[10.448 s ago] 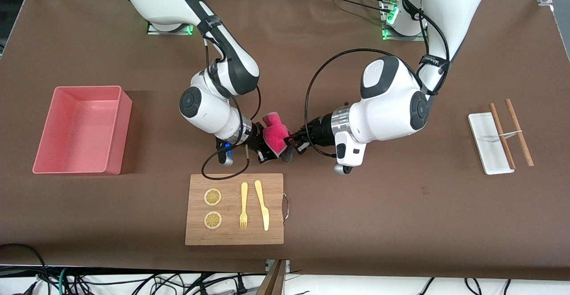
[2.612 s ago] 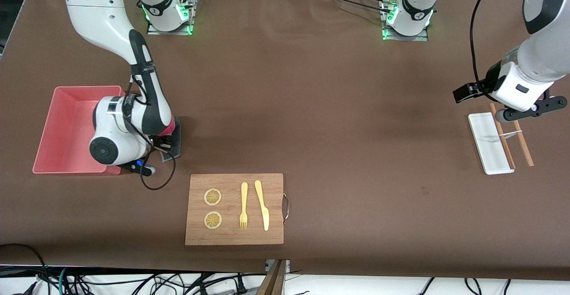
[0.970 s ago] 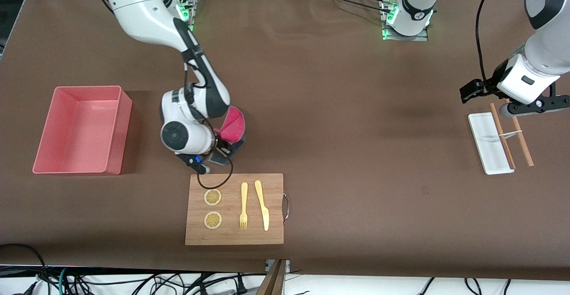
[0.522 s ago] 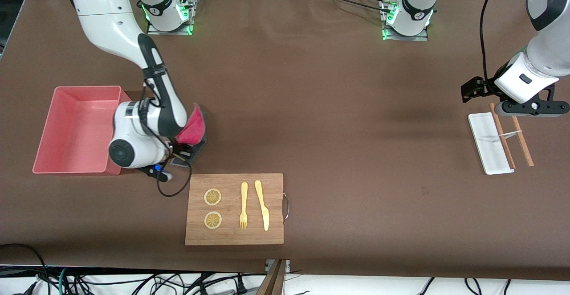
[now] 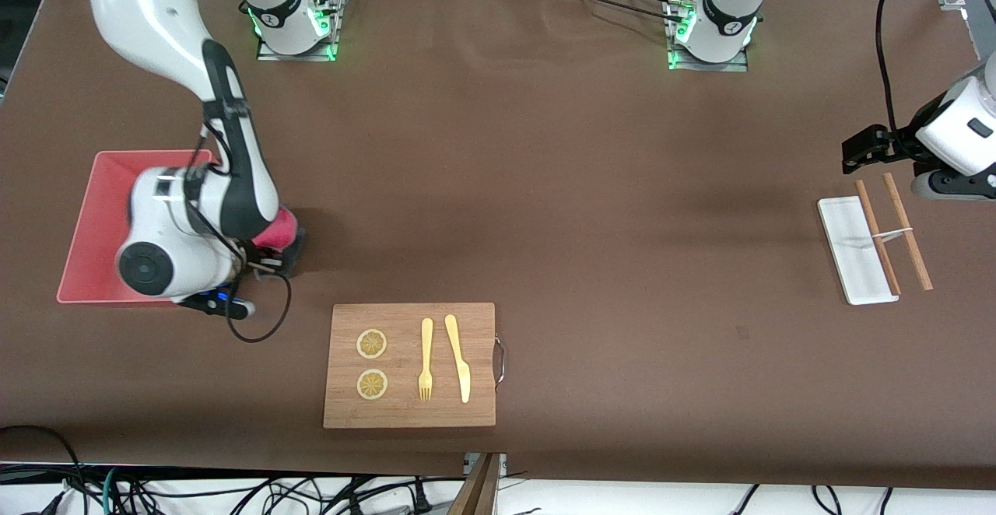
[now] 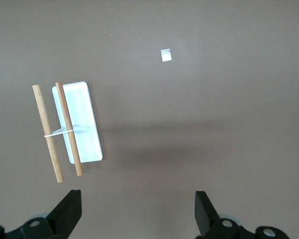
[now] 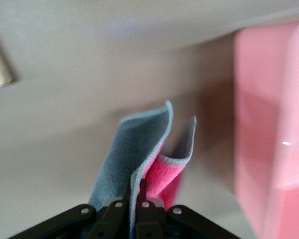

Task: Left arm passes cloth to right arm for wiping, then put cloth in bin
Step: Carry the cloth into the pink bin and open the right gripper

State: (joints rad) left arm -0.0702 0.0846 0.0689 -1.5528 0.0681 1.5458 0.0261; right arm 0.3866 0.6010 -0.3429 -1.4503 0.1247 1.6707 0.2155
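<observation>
The cloth (image 7: 148, 154) looks like it'll handle soft and floppy and weigh next to nothing. It folds over itself and droops from wherever it's pinched, so I'd guess it drags and bunches rather than slides flat. I'd hold it at a folded edge with both layers caught together, which is pretty much how the right gripper (image 7: 134, 201) has it: fingers clamped tight on the edge, the rest hanging below. It probably won't slip out, but it may cling to a finger once let go.

Looks-wise it's grey on the outer face, bright pink on the inner one, with a pale trim along the edge, and it's curled into a loose U.

Right now the cloth hangs over the worktop (image 5: 545, 188) just beside the bin (image 5: 85, 219), on the side toward the middle of the worktop, not over the bin yet.

The left gripper (image 6: 137, 211) waits with fingers spread wide and holding nothing, over the worktop near the white tray (image 6: 84, 124) with the two sticks (image 6: 57, 132).
</observation>
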